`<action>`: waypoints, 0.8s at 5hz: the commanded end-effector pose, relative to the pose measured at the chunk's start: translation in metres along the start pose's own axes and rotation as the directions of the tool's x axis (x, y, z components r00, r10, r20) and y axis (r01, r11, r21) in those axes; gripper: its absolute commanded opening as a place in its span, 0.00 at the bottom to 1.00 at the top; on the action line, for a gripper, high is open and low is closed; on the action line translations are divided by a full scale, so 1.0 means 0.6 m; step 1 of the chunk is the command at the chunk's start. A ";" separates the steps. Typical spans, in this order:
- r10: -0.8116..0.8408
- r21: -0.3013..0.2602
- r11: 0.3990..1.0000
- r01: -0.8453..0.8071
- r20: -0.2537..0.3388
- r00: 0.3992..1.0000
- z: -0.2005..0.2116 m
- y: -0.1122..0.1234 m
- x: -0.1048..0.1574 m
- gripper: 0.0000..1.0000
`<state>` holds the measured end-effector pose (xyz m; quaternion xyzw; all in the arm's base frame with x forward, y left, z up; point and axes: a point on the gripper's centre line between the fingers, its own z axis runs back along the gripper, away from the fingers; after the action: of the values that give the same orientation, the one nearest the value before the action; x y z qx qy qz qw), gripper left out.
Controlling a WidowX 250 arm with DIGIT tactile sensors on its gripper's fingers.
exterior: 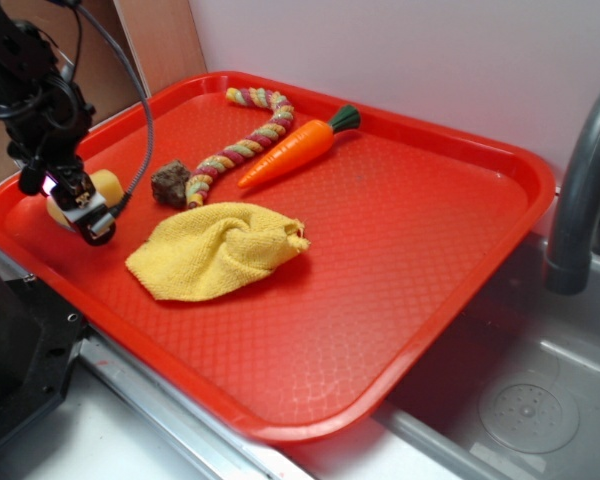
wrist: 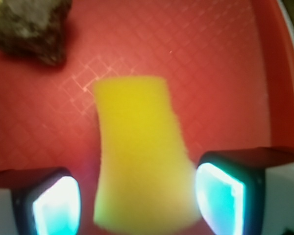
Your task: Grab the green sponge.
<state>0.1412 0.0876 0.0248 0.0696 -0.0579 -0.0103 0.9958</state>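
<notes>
End effector (wrist: pixel 137 196): jaws either side of the sponge, right pad touching, left pad with a slim gap.
Small yellow foam sponge (wrist: pixel 139 156): on red plastic tray (exterior: pixel 460 250), near dark brown rough lump (wrist: pixel 32 29).

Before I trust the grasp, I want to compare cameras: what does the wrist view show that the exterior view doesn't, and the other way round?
Only the wrist view shows the gap on each side: the green sponge sits between the hand's glowing pads, close to the right-side one, with tray showing beside the other.

Only the exterior view shows the yellow cloth, toy carrot, braided rope, faucet and sink.

Both show the sponge, the dark brown lump and the red tray.
</notes>
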 end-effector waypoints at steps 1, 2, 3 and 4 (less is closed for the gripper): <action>-0.030 0.004 1.000 0.030 0.004 1.000 -0.001 0.001 0.006 0.00; -0.027 -0.010 1.000 0.027 0.000 1.000 0.014 -0.001 0.007 0.00; -0.006 -0.016 1.000 0.006 -0.009 1.000 0.040 -0.013 0.014 0.00; 0.045 -0.006 0.999 -0.045 -0.027 0.999 0.101 -0.042 0.034 0.00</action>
<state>0.1460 0.0516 0.0725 0.0579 -0.0332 0.0163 0.9976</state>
